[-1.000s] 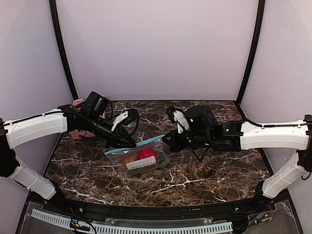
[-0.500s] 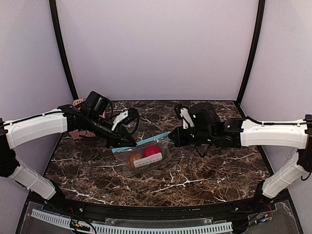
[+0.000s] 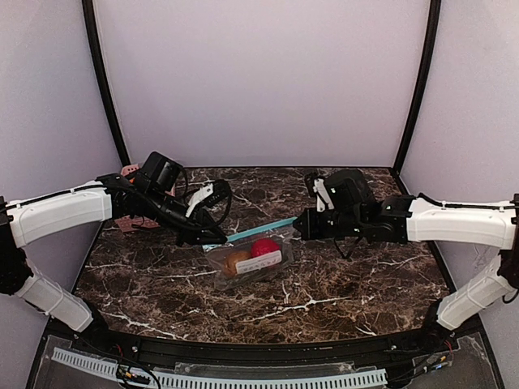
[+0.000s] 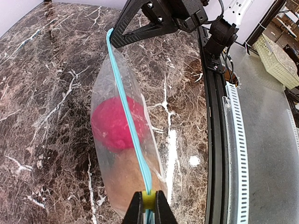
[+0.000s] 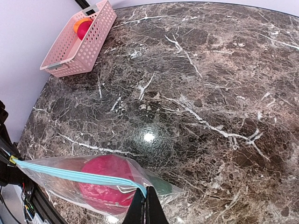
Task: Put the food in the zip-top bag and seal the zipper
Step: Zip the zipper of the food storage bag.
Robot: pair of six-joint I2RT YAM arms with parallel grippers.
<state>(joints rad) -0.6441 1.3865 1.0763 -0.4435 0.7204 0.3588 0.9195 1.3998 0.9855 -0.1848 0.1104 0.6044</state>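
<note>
The clear zip-top bag [image 3: 253, 258] hangs between both grippers just above the marble table, its teal zipper [image 3: 258, 230] stretched taut along the top. Inside lies the food, a red piece [image 3: 264, 247] and a brownish-orange piece [image 3: 235, 262]. My left gripper [image 3: 216, 241] is shut on the zipper's left end, and in the left wrist view its fingertips [image 4: 135, 207] pinch a small yellow slider on the zipper [image 4: 125, 105]. My right gripper [image 3: 298, 223] is shut on the zipper's right end. In the right wrist view its jaws [image 5: 147, 198] clamp the teal strip [image 5: 70, 176] over the red piece [image 5: 105, 184].
A pink slotted basket [image 5: 79, 44] stands at the table's far left corner with an orange and a red piece [image 5: 83, 27] in it. In the top view the basket [image 3: 128, 171] is mostly hidden behind my left arm. The table's black front rail [image 4: 212, 116] runs close by.
My right gripper has moved right and slightly back, pulling the bag's end with it. The bag and food have shifted right. The left gripper has stayed in place.
</note>
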